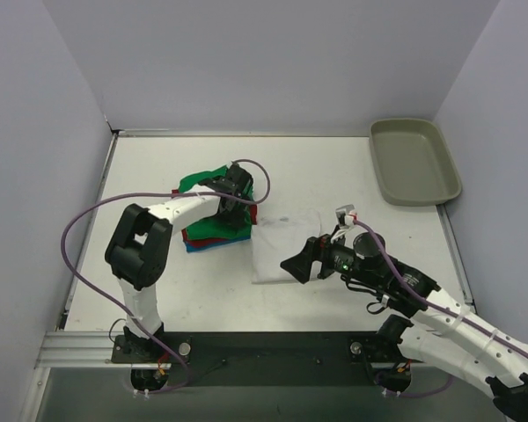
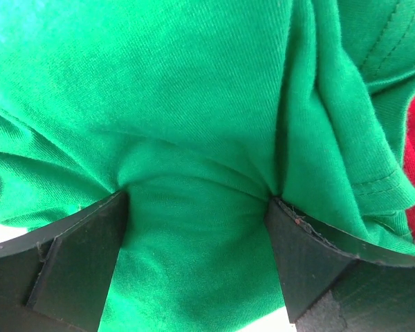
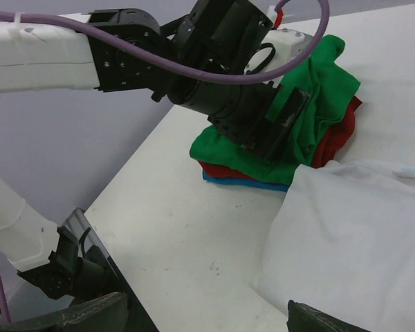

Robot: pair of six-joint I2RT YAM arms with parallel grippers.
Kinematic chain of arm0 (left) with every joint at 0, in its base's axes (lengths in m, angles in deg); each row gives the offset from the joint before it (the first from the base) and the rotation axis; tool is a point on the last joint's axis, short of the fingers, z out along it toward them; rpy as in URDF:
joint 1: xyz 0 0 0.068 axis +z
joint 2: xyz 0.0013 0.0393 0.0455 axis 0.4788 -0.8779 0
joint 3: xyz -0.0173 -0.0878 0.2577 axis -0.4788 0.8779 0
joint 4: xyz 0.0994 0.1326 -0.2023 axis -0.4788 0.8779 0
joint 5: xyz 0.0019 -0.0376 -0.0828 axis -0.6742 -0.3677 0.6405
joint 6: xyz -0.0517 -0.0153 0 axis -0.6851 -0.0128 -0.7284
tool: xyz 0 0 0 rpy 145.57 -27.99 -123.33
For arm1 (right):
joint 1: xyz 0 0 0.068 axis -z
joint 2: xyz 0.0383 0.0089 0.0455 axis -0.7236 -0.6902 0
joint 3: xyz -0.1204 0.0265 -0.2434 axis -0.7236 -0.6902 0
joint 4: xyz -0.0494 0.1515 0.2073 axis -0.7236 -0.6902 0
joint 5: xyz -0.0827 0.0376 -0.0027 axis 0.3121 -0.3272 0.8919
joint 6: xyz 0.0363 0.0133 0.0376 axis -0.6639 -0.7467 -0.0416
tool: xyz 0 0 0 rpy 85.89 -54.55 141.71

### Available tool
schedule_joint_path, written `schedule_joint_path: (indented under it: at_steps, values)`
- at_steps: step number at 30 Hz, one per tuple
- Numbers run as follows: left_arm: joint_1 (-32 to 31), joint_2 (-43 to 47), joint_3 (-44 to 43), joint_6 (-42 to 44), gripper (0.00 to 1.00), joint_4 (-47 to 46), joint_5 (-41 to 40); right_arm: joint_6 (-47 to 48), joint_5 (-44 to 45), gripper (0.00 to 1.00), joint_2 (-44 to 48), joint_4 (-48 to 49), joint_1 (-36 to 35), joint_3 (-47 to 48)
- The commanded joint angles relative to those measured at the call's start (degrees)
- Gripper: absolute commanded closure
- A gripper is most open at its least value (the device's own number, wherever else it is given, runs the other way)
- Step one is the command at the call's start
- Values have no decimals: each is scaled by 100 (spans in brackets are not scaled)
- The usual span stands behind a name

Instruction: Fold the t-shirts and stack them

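1. Left end effector (image 2: 197,200): jaws spread wide and pressed down into the green t-shirt (image 3: 318,90). Cloth puckers between the fingers (image 2: 83,256) but is not pinched.
2. Green t-shirt tops the stack, with the red t-shirt (image 3: 335,142) under it and the blue t-shirt (image 3: 242,183) lowest, left of centre on the counter (image 1: 158,281).
3. Right end effector (image 1: 301,264): released and empty, hovering over the white t-shirt (image 3: 360,228), which lies just beside the stack.
4. Risk: closing here likely grabs only the top layer, so a lift would unfold the green tee.
5. Risk: a deeper bite could catch the red one too and drag the stack askew.
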Motion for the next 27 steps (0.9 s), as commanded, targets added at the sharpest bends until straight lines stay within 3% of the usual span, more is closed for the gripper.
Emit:
schedule_joint_path:
  at_steps: [1, 7, 12, 16, 20, 24, 27]
  values:
    - [-179, 436, 708, -680, 9, 961, 201, -68, 172, 0, 107, 28, -61, -95]
    - [-248, 1727, 393, -1234, 9, 1215, -380, 28, 662, 0, -86, -86, -132, 19]
    - [-477, 3133, 488, -1812, 7, 980, 217, 195, 1173, 0, -113, -385, -141, 89]
    - [-1107, 4275, 1270, -2595, 7, 513, 955, 248, 1499, 0, -157, -622, -106, 107]
    - [-1847, 4831, 2236, -3517, 9, 21, 1421, 266, 1815, 0, -305, -657, 8, 107]
    - [-2594, 5411, 3405, -4807, 10, -928, 1378, 196, 1738, 0, -578, -658, 456, 142]
    - [-2964, 5667, 4100, -5205, 11, -1359, 1185, 143, 1518, 0, -728, -596, 904, 116]
